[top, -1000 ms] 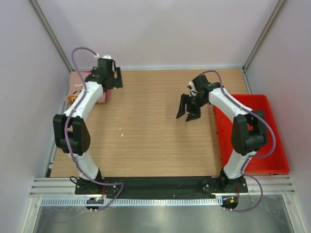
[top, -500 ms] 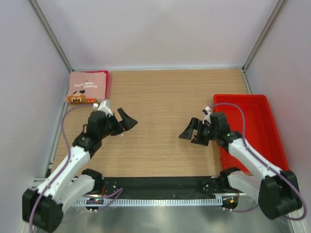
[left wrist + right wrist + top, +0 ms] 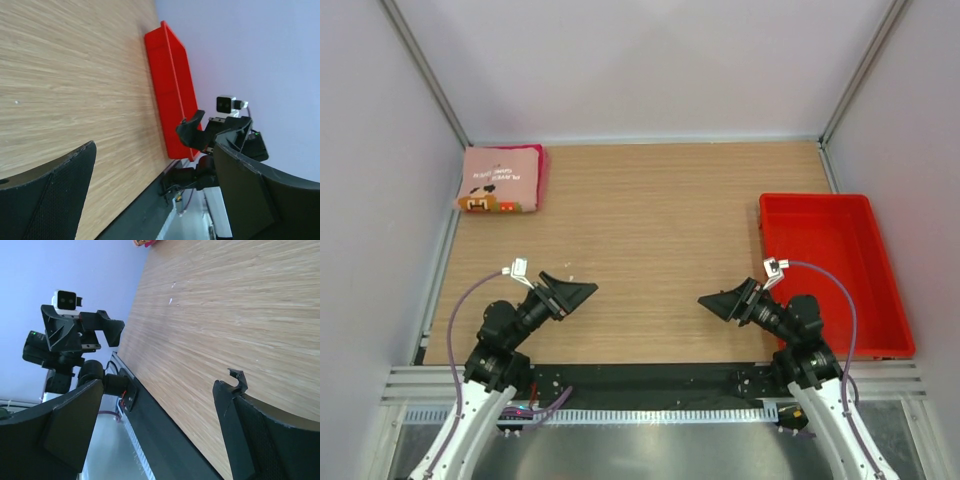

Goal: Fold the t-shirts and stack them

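Pale pink folded t-shirt [image 3: 492, 180] with pixel graphic lies atop magenta t-shirt [image 3: 539, 170], stacked at far left corner of wooden table [image 3: 650, 220]. Left pincer [image 3: 572, 292] and right pincer [image 3: 722, 300] both spread wide, holding nothing, low near table's near edge, facing each other. Red plastic bin [image 3: 835, 199] at right edge.

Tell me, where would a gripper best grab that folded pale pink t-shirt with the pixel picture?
Likely the right-hand edge of the folded pale pink cloth t-shirt, coming in low from the wooden table side. It lies flat in the far left corner, walls close behind and left, and the bright magenta t-shirt peeks out under that edge.
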You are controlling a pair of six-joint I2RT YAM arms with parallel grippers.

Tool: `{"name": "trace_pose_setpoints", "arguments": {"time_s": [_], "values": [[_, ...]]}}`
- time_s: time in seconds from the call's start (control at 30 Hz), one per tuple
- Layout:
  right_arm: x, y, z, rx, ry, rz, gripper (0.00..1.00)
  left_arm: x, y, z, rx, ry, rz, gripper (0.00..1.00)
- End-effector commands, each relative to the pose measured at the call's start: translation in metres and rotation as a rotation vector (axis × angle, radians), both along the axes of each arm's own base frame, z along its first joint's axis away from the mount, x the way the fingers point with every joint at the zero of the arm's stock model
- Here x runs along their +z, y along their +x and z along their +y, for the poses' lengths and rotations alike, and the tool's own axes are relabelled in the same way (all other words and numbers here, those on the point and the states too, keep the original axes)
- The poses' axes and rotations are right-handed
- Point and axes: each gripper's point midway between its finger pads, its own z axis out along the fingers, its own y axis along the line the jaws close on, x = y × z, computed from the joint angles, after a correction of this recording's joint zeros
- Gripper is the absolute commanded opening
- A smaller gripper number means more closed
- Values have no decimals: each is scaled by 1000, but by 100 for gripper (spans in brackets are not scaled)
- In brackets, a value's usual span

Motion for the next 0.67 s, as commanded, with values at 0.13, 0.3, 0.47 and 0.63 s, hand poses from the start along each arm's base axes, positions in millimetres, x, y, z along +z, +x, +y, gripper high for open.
{"name": "trace_pose_setpoints", "arguments": {"time_s": [0.13, 0.3, 0.47, 0.63], "values": [[-58, -5, 1, -12, -9, 229, 100, 18, -9, -10, -71, -220, -43, 100], [-70, -8, -3, -29, -21, 251, 100, 6, -8, -10, -69, -198, -18, 100], [-81, -9, -7, -52, -55, 279, 100, -14, -12, -13, -92, -143, 42, 100], [-77, -7, -6, -51, -42, 268, 100, -19, -14, -13, -101, -126, 62, 100]]}}
